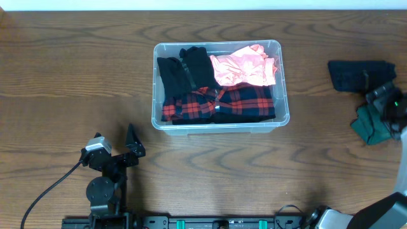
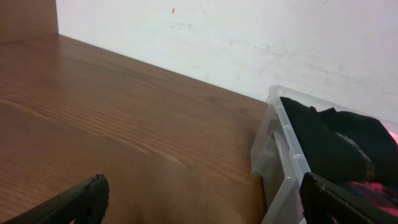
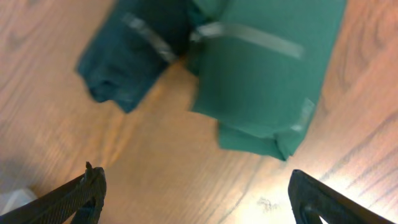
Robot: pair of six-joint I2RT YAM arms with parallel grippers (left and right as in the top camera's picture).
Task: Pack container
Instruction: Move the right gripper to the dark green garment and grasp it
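Note:
The clear plastic container [image 1: 219, 122] stands mid-table, holding black clothes, a red-and-black plaid garment [image 1: 241, 102] and a pink garment [image 1: 245, 65]. Its far left corner shows in the left wrist view [image 2: 283, 168]. My left gripper [image 1: 114, 149] is open and empty near the front left, its jaws [image 2: 199, 202] over bare table beside the container. My right gripper [image 1: 389, 108] is open at the far right, above a folded green garment [image 1: 370, 127]. In the right wrist view the green garment [image 3: 267, 68] lies beyond the open jaws [image 3: 196, 196], with a dark blue garment [image 3: 134, 53] beside it.
A dark navy folded garment [image 1: 359, 75] lies on the wooden table [image 1: 76, 76] at the right, behind the green one. A white wall [image 2: 249, 37] runs along the table's far edge. A black cable [image 1: 48, 191] trails from the left arm's wrist camera.

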